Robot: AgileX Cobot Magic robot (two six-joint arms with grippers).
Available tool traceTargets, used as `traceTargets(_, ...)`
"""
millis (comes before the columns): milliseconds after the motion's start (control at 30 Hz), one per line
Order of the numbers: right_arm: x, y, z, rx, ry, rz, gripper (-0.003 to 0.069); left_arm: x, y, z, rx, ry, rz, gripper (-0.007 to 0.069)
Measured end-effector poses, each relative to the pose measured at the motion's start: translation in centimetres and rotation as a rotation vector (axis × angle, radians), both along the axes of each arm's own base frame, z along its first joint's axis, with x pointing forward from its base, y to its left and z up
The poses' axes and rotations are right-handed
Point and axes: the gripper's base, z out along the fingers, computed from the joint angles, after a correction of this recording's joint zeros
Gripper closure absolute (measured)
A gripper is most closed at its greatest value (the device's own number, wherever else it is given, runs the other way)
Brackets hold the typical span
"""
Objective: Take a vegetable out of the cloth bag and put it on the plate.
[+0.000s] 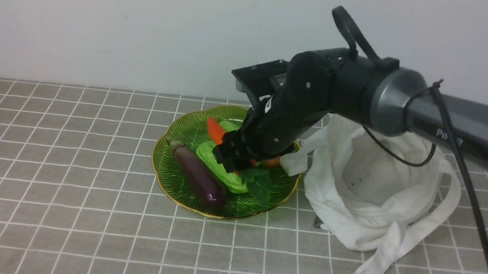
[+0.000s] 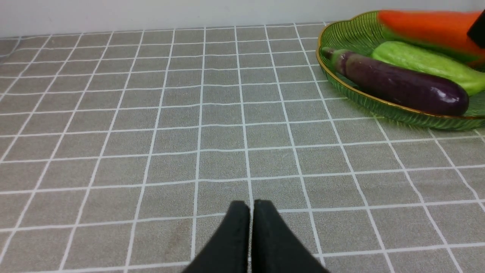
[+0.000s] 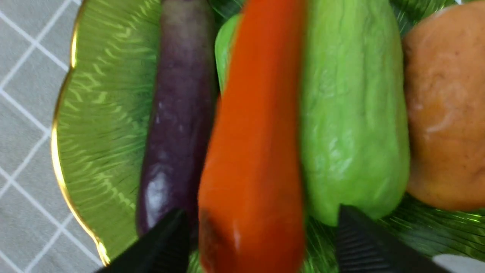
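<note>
The orange carrot point(image 1: 215, 129) is in the air just above the green gold-rimmed plate point(image 1: 159, 164), its leafy top point(image 1: 259, 182) toward the near rim. My right gripper point(image 1: 235, 156) hovers low over the plate, hiding the carrot's middle. In the right wrist view the carrot point(image 3: 254, 132) sits between the fingertips of the gripper point(image 3: 260, 210); the jaws stand wide with a gap on each side, so it is open. The white cloth bag point(image 1: 375, 182) slumps open right of the plate, empty as far as I see. My left gripper point(image 2: 251, 204) is shut and empty above the tablecloth, left of the plate point(image 2: 379, 104).
On the plate lie a purple eggplant point(image 1: 199, 177), a pale green vegetable point(image 1: 218, 166) and an orange-brown potato point(image 3: 447, 113). The bag's strap point(image 1: 375, 264) trails toward the front of the checked tablecloth. A white wall stands behind.
</note>
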Motion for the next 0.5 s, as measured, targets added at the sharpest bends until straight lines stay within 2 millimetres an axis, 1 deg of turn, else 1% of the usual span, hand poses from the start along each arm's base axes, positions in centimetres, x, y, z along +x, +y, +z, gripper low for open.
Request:
traceTargets(33,0.0,0.0,0.2,-0.007,0.006,0.004,0.0099,0.0,0.0,0.0,0.0,0.0,0.0,0.0629)
traceTargets(133,-0.2,-0.1,1.3,-0.034,0.04,0.018,0.0021,0.0,0.0,0.0,0.0,0.0,0.0,0.0629)
traceTargets(200,-0.2,-0.1,2.7,-0.047,0.065,0.019,-0.0001,0.0,0.0,0.0,0.0,0.0,0.0,0.0629)
traceTargets(267,-0.3,-0.2,4.6,-0.064,0.079,0.016,-0.0001,0.0,0.0,0.0,0.0,0.0,0.0,0.0629)
traceTargets(300,-0.2,-0.2,5.7,-0.06,0.062,0.008,0.001,0.0,0.0,0.0,0.0,0.0,0.0,0.0629)
traceTargets(333,-0.2,-0.2,5.7,-0.063,0.063,0.008,0.0013,0.0,0.0,0.0,0.0,0.0,0.0,0.0629)
traceTargets(367,0.0,-0.3,6.9,-0.053,0.032,0.003,0.0029,0.0,0.0,0.0,0.0,0.0,0.0,0.0629)
traceTargets(400,-0.1,-0.5,8.6,-0.041,-0.011,-0.01,0.0076,0.0,0.0,0.0,0.0,0.0,0.0,0.0629)
traceTargets(500,-1.1,-1.5,12.1,-0.021,-0.08,-0.03,0.0212,0.0,0.0,0.0,0.0,0.0,0.0,0.0629)
